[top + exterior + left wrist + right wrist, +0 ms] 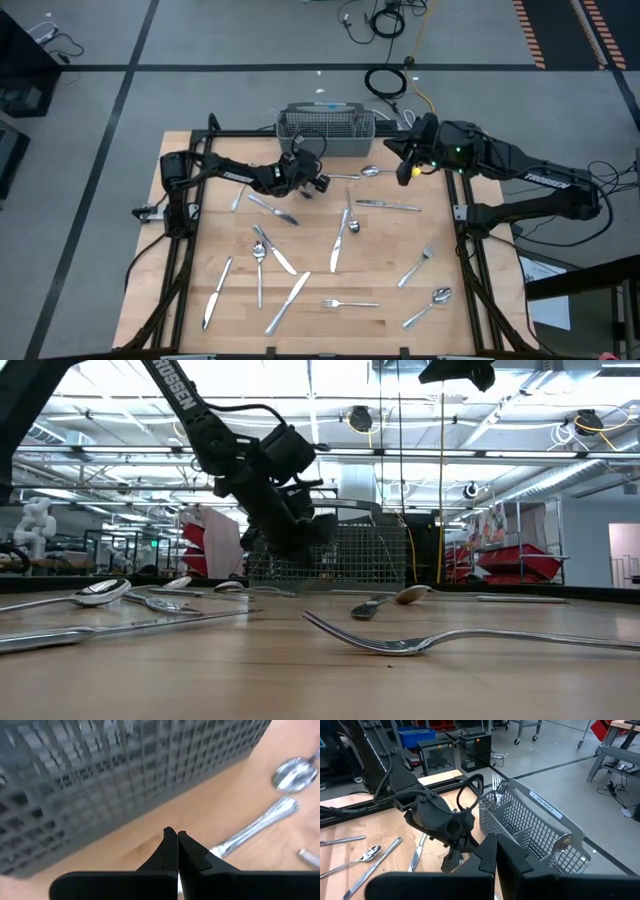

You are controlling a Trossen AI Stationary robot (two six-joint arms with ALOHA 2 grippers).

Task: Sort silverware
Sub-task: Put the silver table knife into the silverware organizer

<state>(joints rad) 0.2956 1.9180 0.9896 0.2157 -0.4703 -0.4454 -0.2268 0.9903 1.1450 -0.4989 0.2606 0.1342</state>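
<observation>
Three forks (350,303), several spoons (441,296) and knives (288,301) lie scattered.

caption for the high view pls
Left gripper near the wire-mesh basket, silverware scattered across the wooden table.

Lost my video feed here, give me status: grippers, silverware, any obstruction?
Left gripper shut, empty, low beside basket. Right gripper shut, empty, raised near basket. Silverware mostly scattered on table; a few in basket. No obstruction.
</observation>
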